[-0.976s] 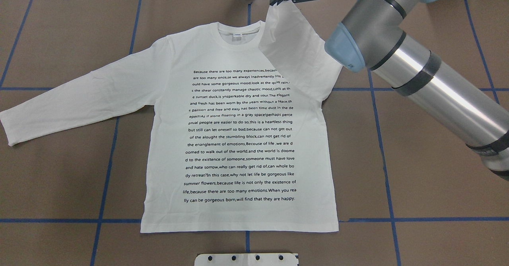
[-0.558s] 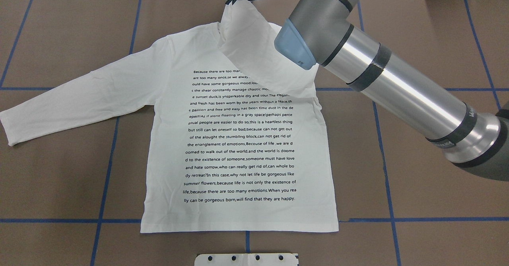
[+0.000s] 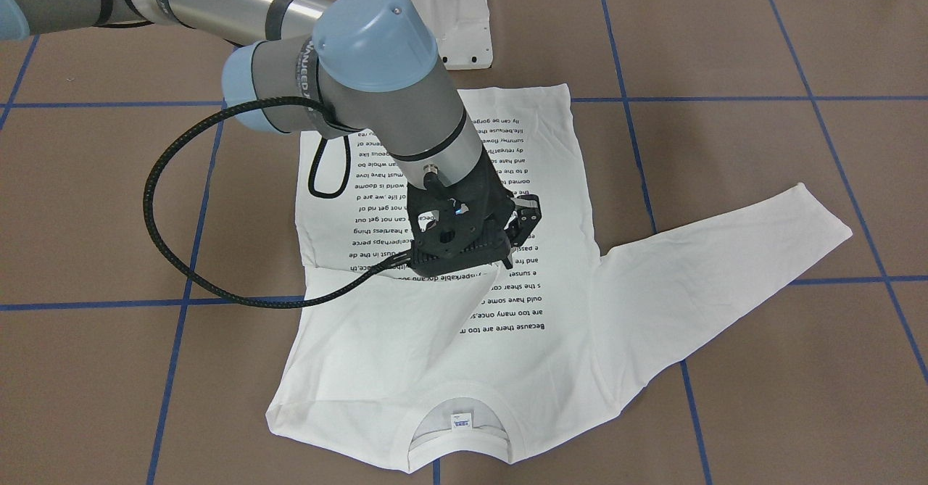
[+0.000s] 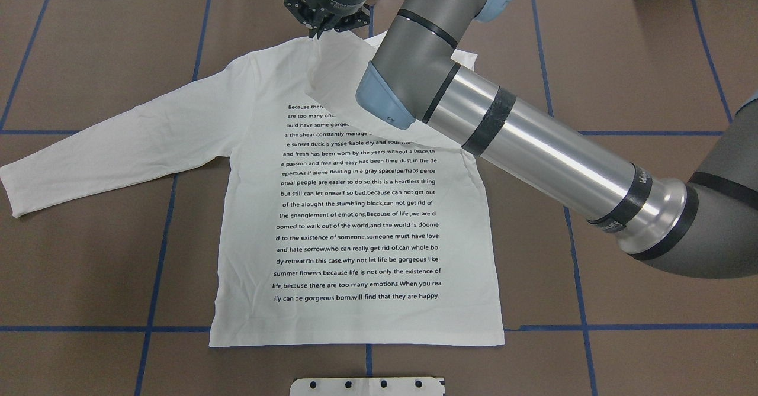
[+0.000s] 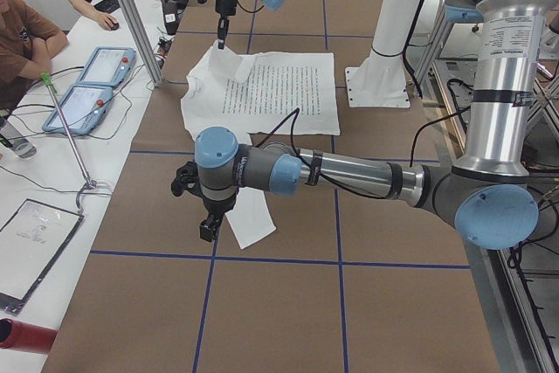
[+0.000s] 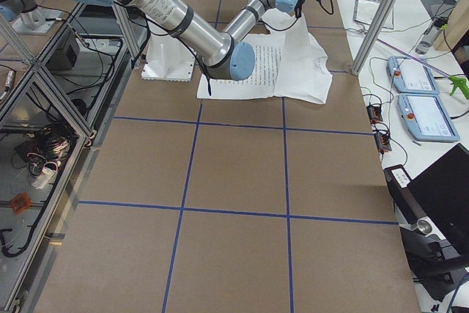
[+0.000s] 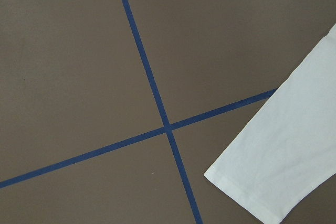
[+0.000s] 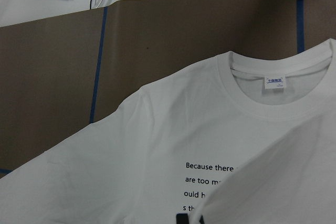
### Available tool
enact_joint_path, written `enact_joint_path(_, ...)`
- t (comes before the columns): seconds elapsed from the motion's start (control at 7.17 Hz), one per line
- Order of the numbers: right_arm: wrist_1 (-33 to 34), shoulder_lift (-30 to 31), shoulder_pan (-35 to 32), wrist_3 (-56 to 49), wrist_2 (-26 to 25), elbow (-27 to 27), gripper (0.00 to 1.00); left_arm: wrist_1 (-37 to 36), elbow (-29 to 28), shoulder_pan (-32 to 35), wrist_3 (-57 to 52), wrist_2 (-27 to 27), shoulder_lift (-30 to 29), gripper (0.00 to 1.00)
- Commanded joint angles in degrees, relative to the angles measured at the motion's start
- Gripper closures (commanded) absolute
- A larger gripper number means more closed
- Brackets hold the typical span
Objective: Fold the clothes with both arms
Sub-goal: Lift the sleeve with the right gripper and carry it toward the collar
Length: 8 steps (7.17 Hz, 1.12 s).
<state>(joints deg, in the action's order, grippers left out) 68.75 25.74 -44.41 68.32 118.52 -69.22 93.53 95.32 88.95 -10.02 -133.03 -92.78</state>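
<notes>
- brown surface (image 4: 651, 58) with a blue tape grid.
- shirt (image 4: 355, 206) lies flat at its centre, text up.
- right arm (image 4: 533, 153) reaches across the shirt and hides the collar from overhead; right jaws pinch one raised sleeve (image 4: 337, 70).
- left arm (image 5: 349, 176) hangs beside the other cuff (image 7: 278, 166); left jaws: empty; whether open or closed, cannot tell.

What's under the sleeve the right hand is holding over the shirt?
The chest of the shirt: the sleeve, pinched in the right hand, drapes over the top text lines, hiding their ends. The lower lines show in full.

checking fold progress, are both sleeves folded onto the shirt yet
No, one sleeve lies stretched out flat on the table beside the shirt.
</notes>
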Motion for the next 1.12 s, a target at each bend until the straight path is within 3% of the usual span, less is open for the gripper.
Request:
enact_joint_path(0.0,0.0,-0.9,0.8,-0.2,-0.2,-1.4,1.0,0.1,-0.4,0.0,0.0,0.0,0.0,0.01)
enact_joint_path(0.7,-2.9,-0.2,3.0,-0.2,-0.3,-3.5,1.0,0.1,-0.4,0.0,0.1,0.0,-0.1,0.01)
enact_joint_path(0.98,-2.9,-0.4,4.8,-0.5,-2.2,-0.8,1.0,0.1,-0.3,0.0,0.1,0.0,-0.1,0.01)
